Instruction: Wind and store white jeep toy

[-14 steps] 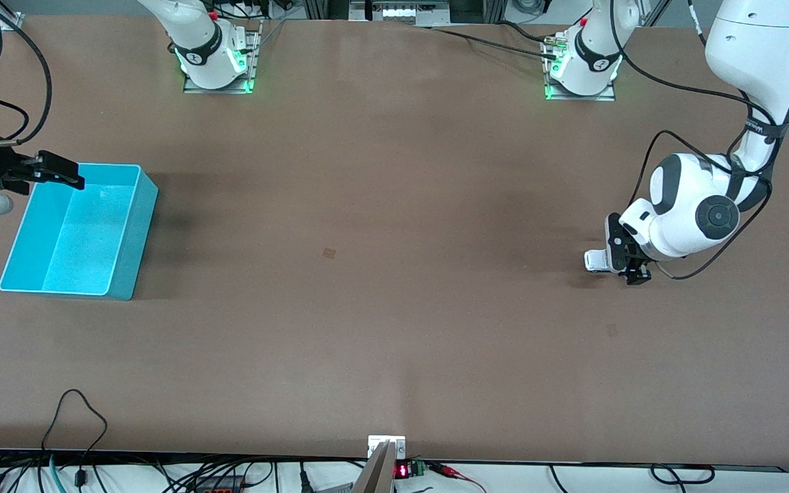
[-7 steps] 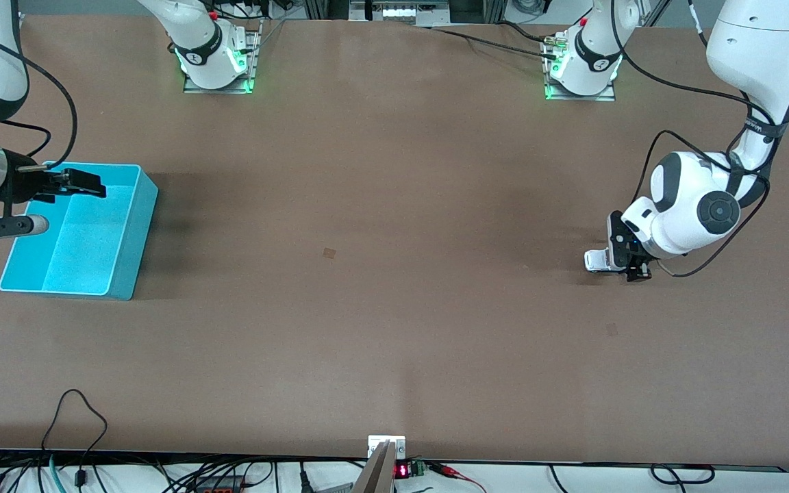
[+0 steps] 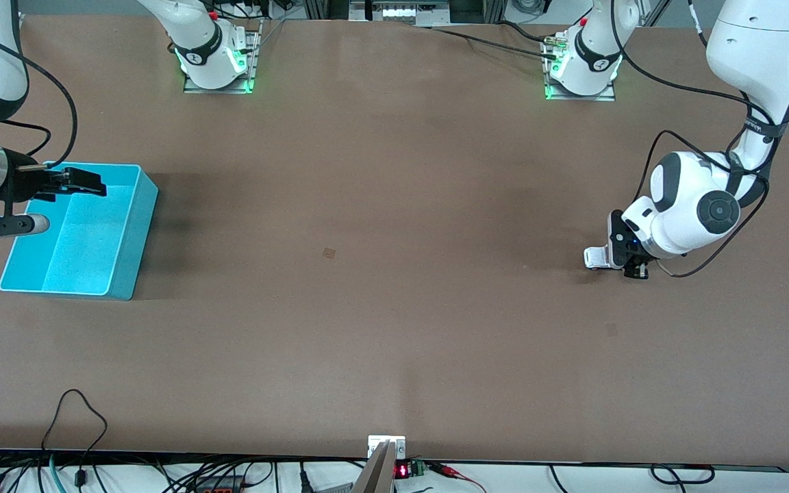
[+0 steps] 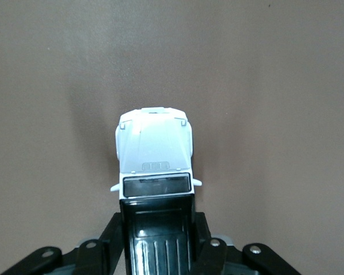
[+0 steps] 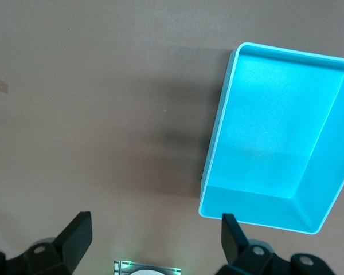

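The white jeep toy (image 3: 595, 257) stands on the brown table toward the left arm's end. In the left wrist view its white hood (image 4: 155, 152) points away from the fingers, and its black ribbed roof lies between them. My left gripper (image 3: 626, 261) is down at the table, shut on the jeep's sides (image 4: 157, 229). My right gripper (image 3: 83, 183) hangs open over the teal bin (image 3: 135, 233), above its rim farther from the front camera. Nothing is between the right gripper's (image 5: 155, 229) fingers. The bin (image 5: 258, 203) holds nothing.
The bin stands at the right arm's end of the table. The two arm bases (image 3: 216, 58) (image 3: 583, 65) stand along the edge farthest from the front camera. Cables (image 3: 79, 411) trail over the nearest edge. A small square mark (image 3: 329, 253) is near the table's middle.
The left gripper's fingers have closed onto the jeep. The right gripper moved farther in over the bin, then held still.
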You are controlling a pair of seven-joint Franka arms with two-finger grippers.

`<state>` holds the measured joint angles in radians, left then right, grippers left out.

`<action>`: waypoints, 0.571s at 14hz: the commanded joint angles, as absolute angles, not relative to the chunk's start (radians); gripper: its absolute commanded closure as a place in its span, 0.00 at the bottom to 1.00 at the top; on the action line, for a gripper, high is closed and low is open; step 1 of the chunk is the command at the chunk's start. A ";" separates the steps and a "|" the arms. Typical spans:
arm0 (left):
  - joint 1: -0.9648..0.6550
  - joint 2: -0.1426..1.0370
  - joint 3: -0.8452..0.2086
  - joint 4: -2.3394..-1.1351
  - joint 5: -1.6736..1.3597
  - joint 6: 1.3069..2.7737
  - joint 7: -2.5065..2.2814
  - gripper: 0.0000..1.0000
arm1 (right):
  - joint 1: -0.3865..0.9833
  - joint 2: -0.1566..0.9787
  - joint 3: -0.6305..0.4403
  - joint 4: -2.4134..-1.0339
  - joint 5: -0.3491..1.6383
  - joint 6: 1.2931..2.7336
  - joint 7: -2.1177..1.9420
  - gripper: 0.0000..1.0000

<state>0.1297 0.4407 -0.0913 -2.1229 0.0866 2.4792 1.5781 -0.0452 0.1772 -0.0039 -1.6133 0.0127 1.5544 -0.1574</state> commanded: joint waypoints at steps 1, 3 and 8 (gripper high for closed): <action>0.144 0.440 -0.100 -2.128 0.097 2.488 1.600 0.52 | -0.048 0.173 -0.003 -1.601 0.031 1.537 -0.166 0.00; 0.159 0.442 -0.100 -2.128 0.095 2.488 1.598 0.53 | -0.049 0.173 -0.003 -1.603 0.031 1.537 -0.166 0.00; 0.164 0.446 -0.100 -2.126 0.092 2.490 1.588 0.60 | -0.048 0.173 -0.003 -1.603 0.031 1.536 -0.164 0.00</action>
